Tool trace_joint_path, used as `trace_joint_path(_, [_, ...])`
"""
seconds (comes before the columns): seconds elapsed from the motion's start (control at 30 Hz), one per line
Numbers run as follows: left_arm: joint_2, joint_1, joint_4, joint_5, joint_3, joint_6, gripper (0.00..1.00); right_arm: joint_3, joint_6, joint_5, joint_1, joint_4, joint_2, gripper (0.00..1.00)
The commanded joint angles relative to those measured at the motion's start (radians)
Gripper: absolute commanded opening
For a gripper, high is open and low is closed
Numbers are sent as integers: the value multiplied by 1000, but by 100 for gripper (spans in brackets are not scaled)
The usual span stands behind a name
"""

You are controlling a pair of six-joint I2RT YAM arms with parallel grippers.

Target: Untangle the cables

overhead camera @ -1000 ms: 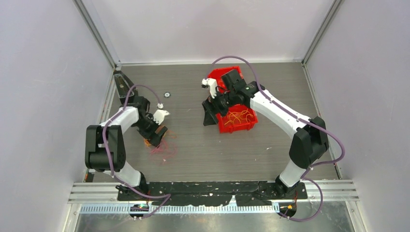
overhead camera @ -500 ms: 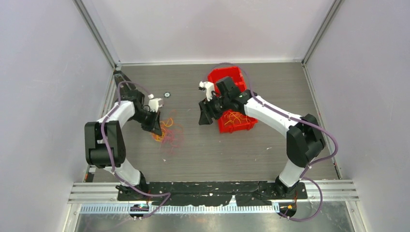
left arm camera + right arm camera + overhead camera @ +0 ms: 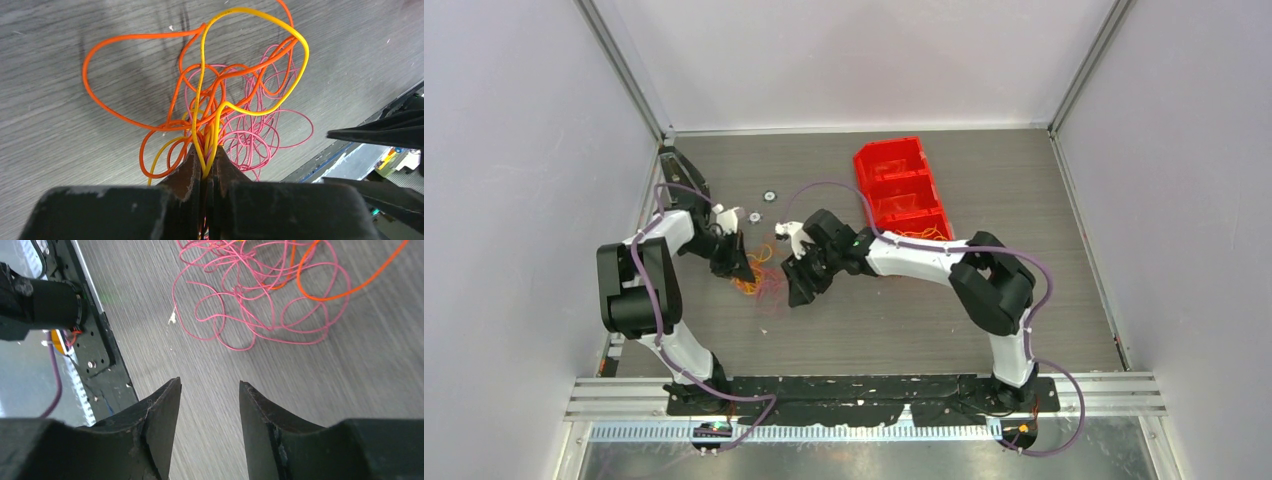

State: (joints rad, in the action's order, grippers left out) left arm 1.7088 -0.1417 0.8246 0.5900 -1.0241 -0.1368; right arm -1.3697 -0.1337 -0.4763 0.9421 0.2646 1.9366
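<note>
The cables (image 3: 762, 276) are a small tangle of orange, yellow and pink-red strands on the table's left half. My left gripper (image 3: 741, 268) is shut on the tangle. In the left wrist view yellow, orange and pink strands are pinched between its fingertips (image 3: 206, 150), and the loops of the cables (image 3: 220, 100) fan out above the table. My right gripper (image 3: 796, 292) hangs just right of the tangle, open with nothing between its fingers. In the right wrist view pink loops of the cables (image 3: 250, 300) lie on the table ahead of the right gripper (image 3: 210, 382).
A red bin (image 3: 894, 165) with three compartments stands at the back centre-right; more thin yellow and orange strands (image 3: 921, 236) lie at its near end. A small round disc (image 3: 770, 196) lies behind the tangle. The black base plate (image 3: 95, 350) runs along the near edge.
The left gripper has shut on the tangle and drawn it slightly back and left. The right arm has swung from the red bin across to the tangle, its jaws narrowing.
</note>
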Motion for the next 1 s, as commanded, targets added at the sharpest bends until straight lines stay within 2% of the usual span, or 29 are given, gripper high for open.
trace_joint_path(0.0, [-15,1,-39,32,23,53,0,-25,-235,8,17,-178,40,52])
trace_joint_path(0.2, [-36,0,-52,24,34,60,0,-66,-377,30,30,-221,110,56])
trace_joint_path(0.33, [-24,0,-50,25,30,59,0,-71,-431,23,45,-252,139,52])
trace_joint_path(0.6, [-22,-8,-46,25,28,55,0,-103,-460,27,70,-258,217,39])
trace_joint_path(0.83, [-15,-19,-50,27,27,54,0,-121,-476,31,70,-296,248,38])
trace_joint_path(0.97, [-7,-21,-50,28,25,55,0,-113,-476,33,68,-300,233,20])
